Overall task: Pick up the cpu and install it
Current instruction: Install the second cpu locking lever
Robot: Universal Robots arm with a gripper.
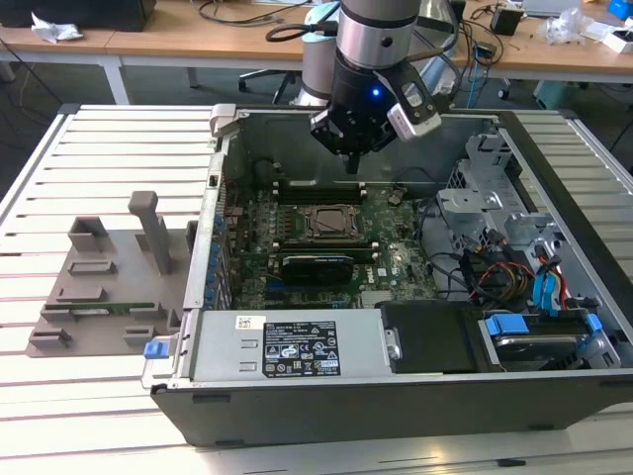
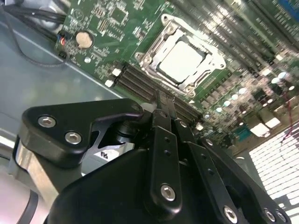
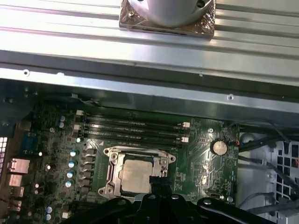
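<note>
I see the cpu (image 2: 181, 61) lying flat in the motherboard socket (image 3: 112, 168), its pale metal plate level inside the socket frame in both wrist views. My gripper (image 1: 354, 158) hangs above the open computer case (image 1: 229, 119), clear of the board; the jaws look pressed together with nothing between them. I judge the chip light, rigid and smooth on top, with a delicate underside, so the only safe hold is on two opposite thin edges, never the face. The frame stands close around those edges and leaves little room for the jaws. Beside the socket run the dark memory slots (image 3: 133, 132); a coin cell (image 3: 218, 147) sits further off. In the exterior view, cables (image 1: 499, 272) and drive bays crowd the case's right, and a grey fixture (image 1: 104, 272) rests on the desk (image 1: 119, 148) outside.
</note>
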